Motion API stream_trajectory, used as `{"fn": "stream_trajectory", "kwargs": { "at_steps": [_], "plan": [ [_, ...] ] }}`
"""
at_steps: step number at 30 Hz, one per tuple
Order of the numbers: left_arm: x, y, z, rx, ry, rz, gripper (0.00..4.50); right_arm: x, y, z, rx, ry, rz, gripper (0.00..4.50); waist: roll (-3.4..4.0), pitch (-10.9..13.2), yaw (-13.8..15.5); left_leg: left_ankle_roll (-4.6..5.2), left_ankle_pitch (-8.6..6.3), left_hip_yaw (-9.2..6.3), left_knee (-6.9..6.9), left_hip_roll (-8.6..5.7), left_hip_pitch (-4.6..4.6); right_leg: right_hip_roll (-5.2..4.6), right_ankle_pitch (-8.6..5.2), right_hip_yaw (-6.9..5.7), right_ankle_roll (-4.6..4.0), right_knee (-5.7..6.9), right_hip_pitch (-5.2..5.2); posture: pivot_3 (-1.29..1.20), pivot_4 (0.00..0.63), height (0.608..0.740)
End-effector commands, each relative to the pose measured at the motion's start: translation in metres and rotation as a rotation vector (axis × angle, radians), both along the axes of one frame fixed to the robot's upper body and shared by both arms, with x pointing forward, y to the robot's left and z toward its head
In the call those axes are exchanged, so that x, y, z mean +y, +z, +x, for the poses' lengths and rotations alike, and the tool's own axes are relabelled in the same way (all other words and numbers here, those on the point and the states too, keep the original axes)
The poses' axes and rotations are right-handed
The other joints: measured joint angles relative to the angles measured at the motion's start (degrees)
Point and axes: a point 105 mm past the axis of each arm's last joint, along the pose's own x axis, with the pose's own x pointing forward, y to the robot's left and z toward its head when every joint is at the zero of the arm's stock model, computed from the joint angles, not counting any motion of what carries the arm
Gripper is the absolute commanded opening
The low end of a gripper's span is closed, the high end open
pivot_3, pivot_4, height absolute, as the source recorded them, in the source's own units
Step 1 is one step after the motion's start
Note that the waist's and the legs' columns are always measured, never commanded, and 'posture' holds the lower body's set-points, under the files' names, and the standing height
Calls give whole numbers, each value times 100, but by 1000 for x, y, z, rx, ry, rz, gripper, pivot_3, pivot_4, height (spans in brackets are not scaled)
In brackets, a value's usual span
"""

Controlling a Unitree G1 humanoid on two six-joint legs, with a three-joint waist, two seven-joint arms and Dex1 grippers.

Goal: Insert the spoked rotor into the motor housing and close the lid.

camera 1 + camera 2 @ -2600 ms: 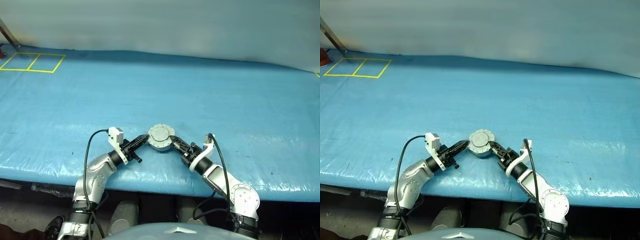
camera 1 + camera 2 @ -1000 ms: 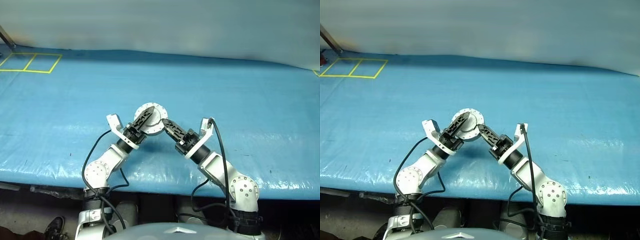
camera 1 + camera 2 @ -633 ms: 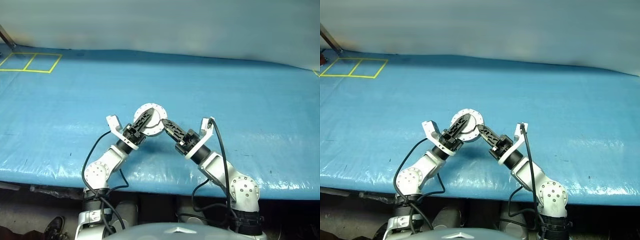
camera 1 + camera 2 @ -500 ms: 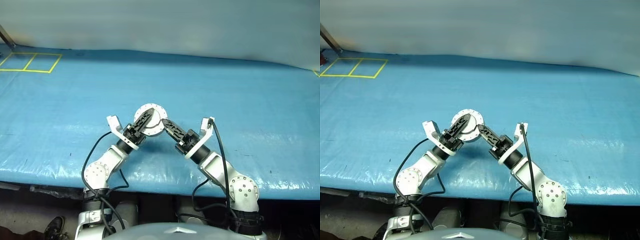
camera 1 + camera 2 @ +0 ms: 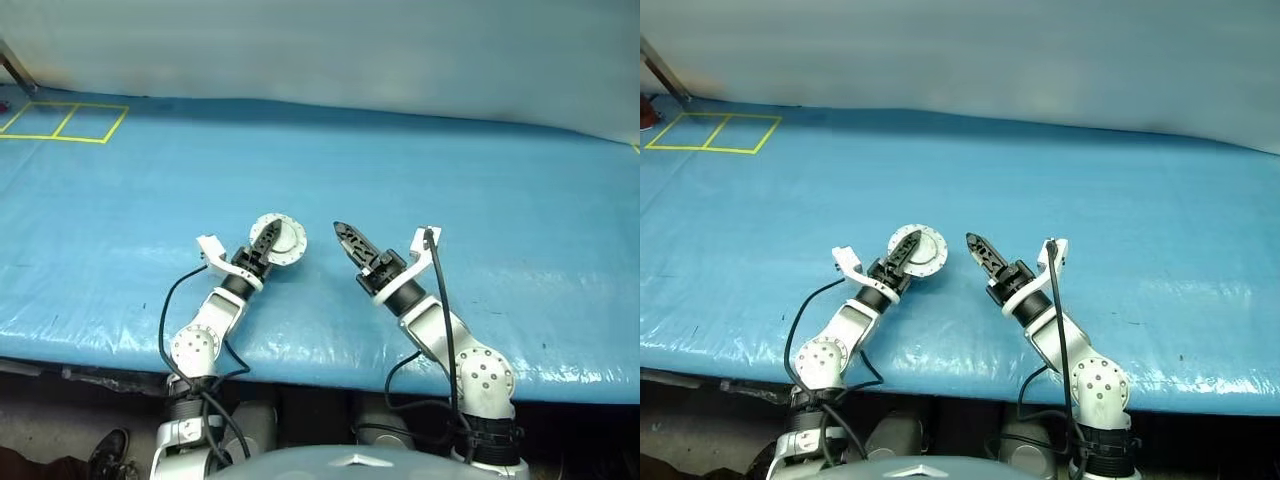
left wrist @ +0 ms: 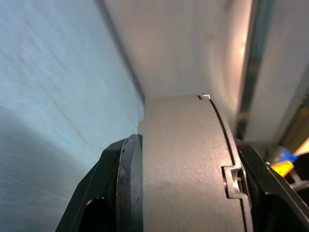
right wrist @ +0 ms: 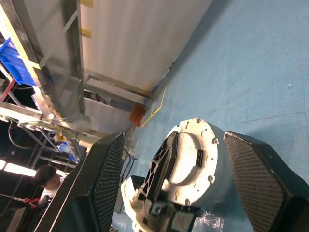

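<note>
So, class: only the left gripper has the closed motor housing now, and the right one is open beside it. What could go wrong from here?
1. The left gripper alone clamps the motor housing across its flat faces, above the blue table cover; a weak pinch might let it slip or twist.
2. The right gripper stands open close beside it; a careless move could knock the housing.
3. The lid looks shut, but whether it is fully seated cannot be told.

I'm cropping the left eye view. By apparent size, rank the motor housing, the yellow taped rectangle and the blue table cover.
1. Blue table cover, by far.
2. Yellow taped rectangle.
3. Motor housing, though nearer the camera.
</note>
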Motion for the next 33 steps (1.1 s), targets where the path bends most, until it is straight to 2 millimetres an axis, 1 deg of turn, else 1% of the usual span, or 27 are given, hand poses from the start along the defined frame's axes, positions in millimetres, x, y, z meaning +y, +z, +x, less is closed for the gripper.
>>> {"fn": "stream_trajectory", "kwargs": {
  "at_steps": [1,5,8,12,14,17,20,23,24,28,33],
  "plan": [
    [12,26,21,-48,198,-9,2728,-6,12,-1,-51,-35,4,3467,-14,7,28,0,0,0,2,-1,-1,0,1,0,2,0,0,0,150,740],
    [30,29,32,-20,333,41,2728,-8,11,-1,-49,-56,4,3467,-15,7,39,5,-3,0,1,-7,-4,-2,8,4,12,-15,6,0,150,740],
    [37,28,36,-1,384,69,2728,-10,10,-1,-48,-68,-3,3467,-19,9,38,7,-5,-1,1,-8,-5,-2,12,4,19,-18,8,0,150,740],
    [50,11,36,90,471,186,2728,-15,8,0,-45,-95,-15,3467,-23,11,24,7,-4,0,1,-7,-3,0,11,4,19,-18,8,0,150,740],
    [53,4,34,118,505,241,2728,-16,7,0,-41,-103,-16,3467,-23,10,13,5,-3,-1,2,-6,3,2,11,4,18,-16,14,0,150,740],
    [55,-5,29,161,538,277,2728,-16,6,1,-39,-105,-23,3467,-24,9,-15,4,-3,2,3,-4,19,2,10,6,16,-12,24,0,150,740],
    [59,-10,25,186,569,296,3421,-15,6,2,-36,-101,-30,3509,-24,9,-40,4,-2,3,3,-2,26,3,9,6,14,-7,27,0,150,740],
    [65,-12,21,190,605,319,4376,-15,5,2,-31,-98,-35,3509,-21,3,-29,4,-2,1,2,-4,25,2,9,6,15,-4,27,0,150,740],
    [67,-11,19,184,619,327,4461,-16,4,3,-29,-98,-36,3509,-21,3,-33,4,-2,3,3,-4,26,2,9,8,15,-4,27,0,150,740],
    [77,-8,9,164,698,387,4461,-17,1,4,-18,-100,-44,3509,-21,3,-44,3,-2,3,3,-2,27,4,9,9,15,-2,26,0,150,740],
    [82,-1,1,123,754,462,4461,-18,-1,4,-15,-98,-60,3509,-22,3,-7,3,-2,3,3,-4,24,3,10,9,16,-3,25,0,150,740]
  ]
}}
